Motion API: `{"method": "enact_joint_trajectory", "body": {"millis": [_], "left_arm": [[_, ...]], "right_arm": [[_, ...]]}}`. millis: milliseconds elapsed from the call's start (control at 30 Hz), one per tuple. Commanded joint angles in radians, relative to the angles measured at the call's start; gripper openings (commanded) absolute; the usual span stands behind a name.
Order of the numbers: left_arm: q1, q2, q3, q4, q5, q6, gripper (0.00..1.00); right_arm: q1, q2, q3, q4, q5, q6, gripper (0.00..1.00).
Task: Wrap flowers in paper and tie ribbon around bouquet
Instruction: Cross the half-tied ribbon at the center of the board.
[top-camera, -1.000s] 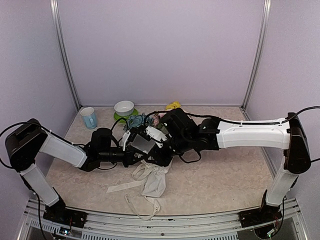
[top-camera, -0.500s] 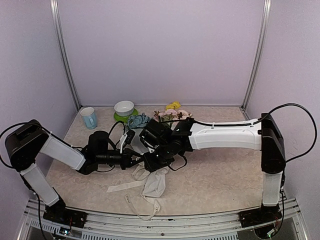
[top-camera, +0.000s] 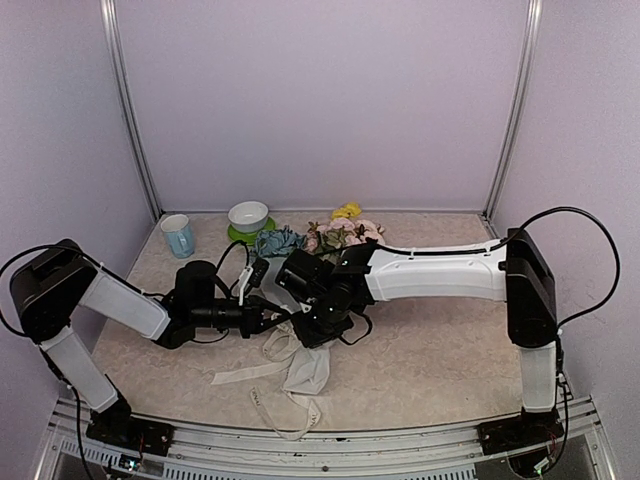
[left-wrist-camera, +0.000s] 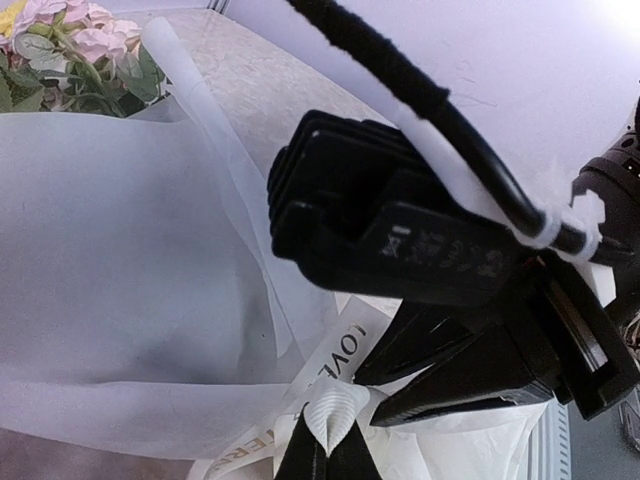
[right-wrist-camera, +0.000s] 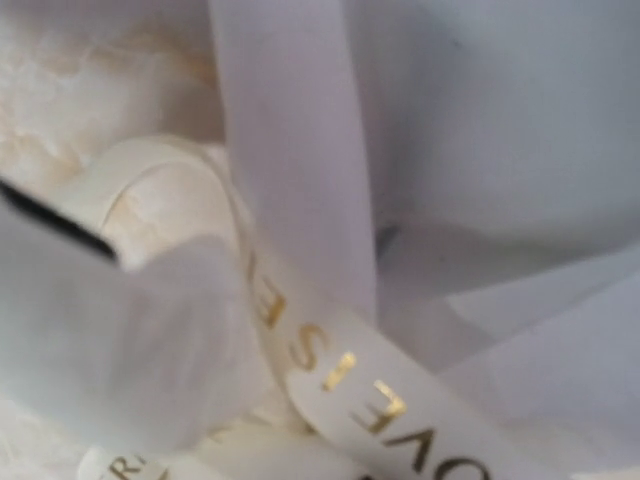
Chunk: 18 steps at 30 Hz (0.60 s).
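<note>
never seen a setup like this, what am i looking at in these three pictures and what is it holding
These are two robot arms bolted to the table's near edge, each ending in a two-finger gripper. The wide picture looks down from above and behind them; the other two come from cameras on the left and right wrists. On the table lie the flowers with the paper around them, the ribbon with printed letters, a blue cup and a white bowl. The left gripper is shut on a white fold, ribbon or paper, I cannot tell. The right gripper sits right beside it at the ribbon; whether it grips anything is unclear.
</note>
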Motion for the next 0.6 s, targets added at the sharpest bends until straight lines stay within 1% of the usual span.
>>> {"method": "enact_joint_trajectory", "body": {"millis": [0,33,67,100,133,300,433,500,567], "left_arm": [[0.011,-0.005,-0.001,0.028,0.017,-0.015,0.00],[0.012,-0.005,-0.002,0.027,0.017,-0.016,0.00],[0.012,-0.005,-0.001,0.025,0.018,-0.015,0.00],[0.013,-0.006,-0.002,0.025,0.017,-0.015,0.00],[0.012,-0.006,-0.003,0.023,0.017,-0.014,0.00],[0.018,0.001,-0.002,0.016,0.003,-0.015,0.00],[0.028,0.007,0.001,0.021,-0.002,-0.017,0.00],[0.028,0.013,0.008,0.019,-0.002,-0.014,0.00],[0.029,0.025,0.015,0.017,0.001,-0.013,0.00]], "right_arm": [[-0.003,0.021,0.038,0.019,0.000,-0.045,0.13],[-0.002,0.022,0.040,0.028,-0.007,-0.051,0.09],[-0.003,0.023,0.041,0.034,-0.015,-0.055,0.02],[-0.003,0.022,0.041,0.038,-0.017,-0.057,0.00],[-0.002,0.019,0.039,0.046,-0.017,-0.063,0.00],[-0.002,-0.024,0.033,0.104,-0.113,-0.119,0.00],[-0.002,-0.083,-0.006,0.222,-0.291,-0.183,0.00],[-0.002,-0.126,-0.043,0.313,-0.389,-0.199,0.00],[-0.002,-0.168,-0.084,0.439,-0.505,-0.225,0.00]]}}
